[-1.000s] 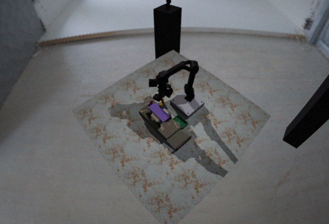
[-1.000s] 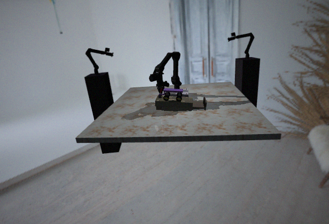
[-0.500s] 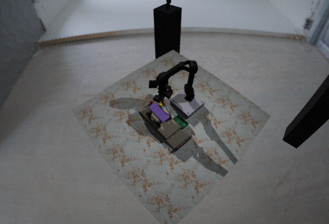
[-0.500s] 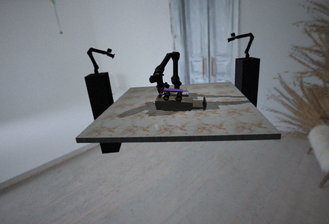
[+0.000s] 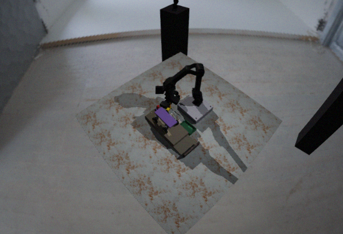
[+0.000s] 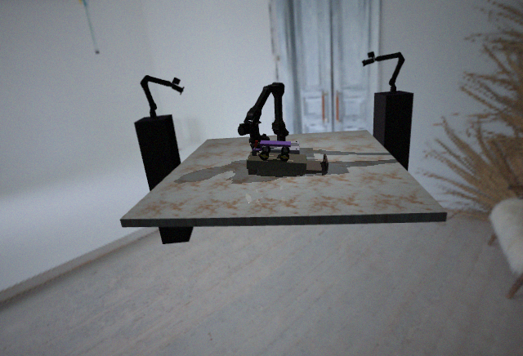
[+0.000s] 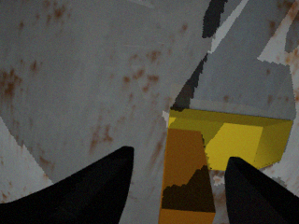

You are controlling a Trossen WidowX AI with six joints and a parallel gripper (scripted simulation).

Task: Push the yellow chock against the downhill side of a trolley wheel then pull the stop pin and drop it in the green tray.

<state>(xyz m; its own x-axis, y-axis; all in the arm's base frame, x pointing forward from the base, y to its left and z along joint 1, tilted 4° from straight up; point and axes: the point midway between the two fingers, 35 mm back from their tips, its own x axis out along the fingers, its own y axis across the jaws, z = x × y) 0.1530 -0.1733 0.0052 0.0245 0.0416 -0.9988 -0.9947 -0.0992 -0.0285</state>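
Note:
The purple trolley [image 5: 165, 116] [image 6: 275, 144] stands on the brown ramp [image 5: 177, 135] [image 6: 279, 167]. The red head of the stop pin [image 5: 157, 106] [image 6: 255, 144] shows at the trolley's uphill end. The yellow chock [image 5: 168, 109] [image 7: 235, 142] stands beside the ramp near its uphill end, not against a wheel. Its orange handle [image 7: 184, 149] rises between the fingertips in the wrist view. My gripper [image 5: 167, 104] [image 7: 180, 162] is partly open, low over the chock, with gaps on both sides of the handle. The chock's black base is hidden. The green tray [image 5: 188, 128] appears empty.
The arm's grey base plate [image 5: 195, 109] is beside the tray. A raised stop [image 5: 191, 148] [image 6: 324, 163] stands across the ramp's low end. The ramp and trolley are close beside the gripper. Two black pedestals [image 5: 174, 31] [image 6: 392, 120] with small arms stand beyond the table.

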